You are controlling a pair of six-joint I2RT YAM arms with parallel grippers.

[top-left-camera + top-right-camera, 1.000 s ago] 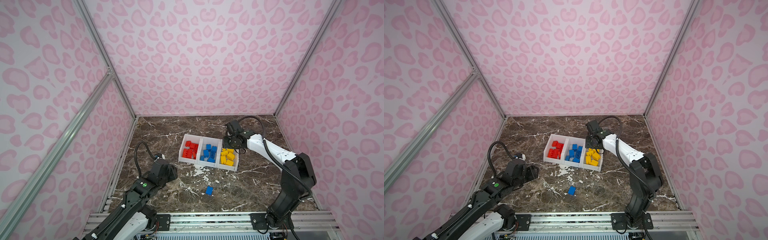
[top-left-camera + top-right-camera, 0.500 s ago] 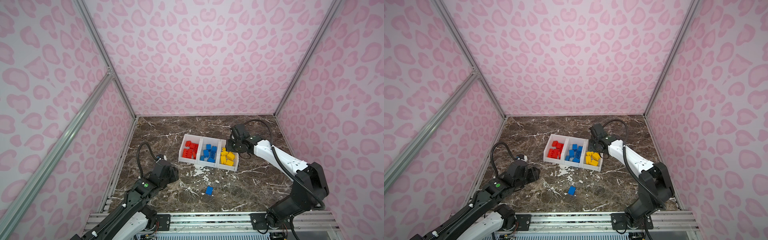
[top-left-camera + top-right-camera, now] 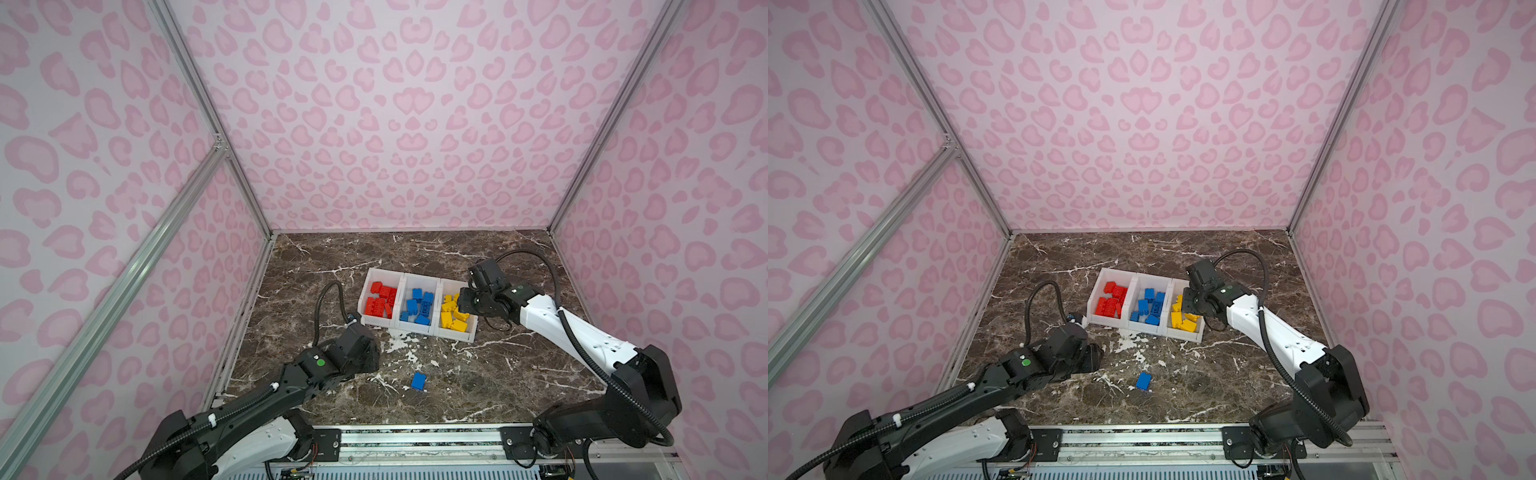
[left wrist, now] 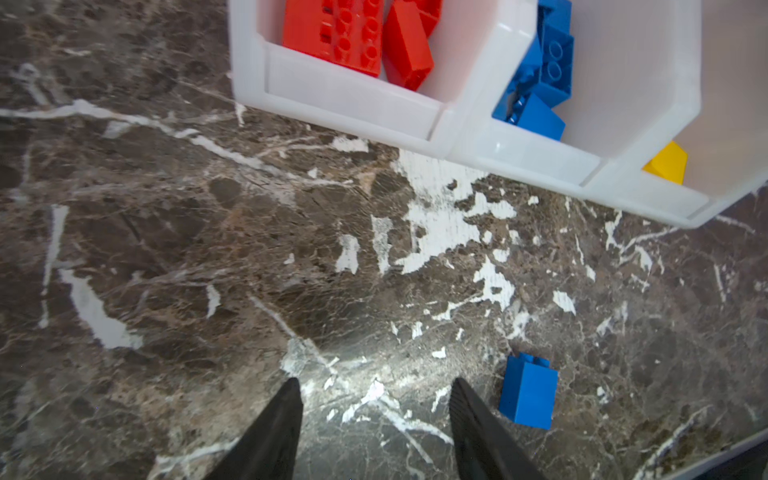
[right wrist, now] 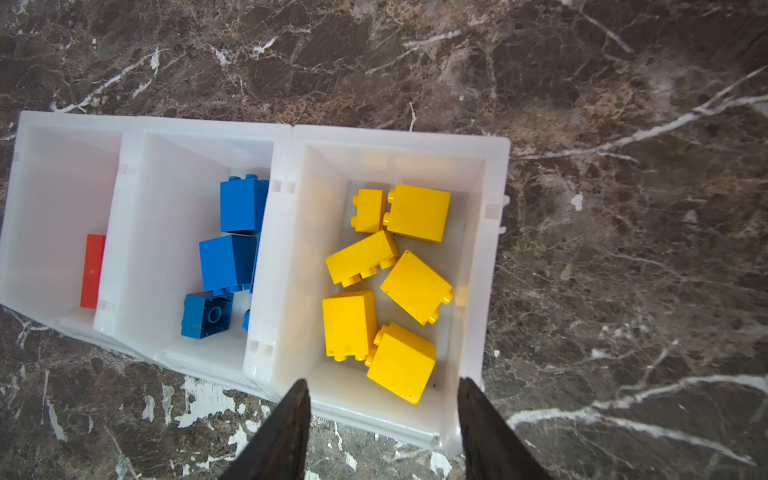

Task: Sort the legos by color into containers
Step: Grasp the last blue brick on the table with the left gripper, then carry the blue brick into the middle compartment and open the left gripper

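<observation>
Three white containers (image 3: 415, 329) stand joined in a row mid-table, holding red legos (image 3: 380, 301), blue legos (image 3: 419, 305) and yellow legos (image 3: 453, 316). One loose blue lego (image 3: 418, 381) lies on the marble in front of them, seen in both top views (image 3: 1143, 381). My left gripper (image 4: 372, 384) is open and empty a hand's width above the marble, with the loose blue lego (image 4: 528, 392) still off to its right. My right gripper (image 5: 384, 384) hangs open and empty over the near end of the yellow container (image 5: 395, 135), above the yellow legos (image 5: 401, 363).
Pink patterned walls close in the dark marble table (image 3: 498, 374) on three sides. An aluminium rail (image 3: 415, 432) runs along the front edge, carrying both arm bases. White chipped patches (image 4: 436, 216) mark the marble in front of the containers.
My left gripper has moved right, closer to the loose blue lego. My right gripper has shifted slightly right and nearer over the yellow container, and its elbow has swung out to the right.
</observation>
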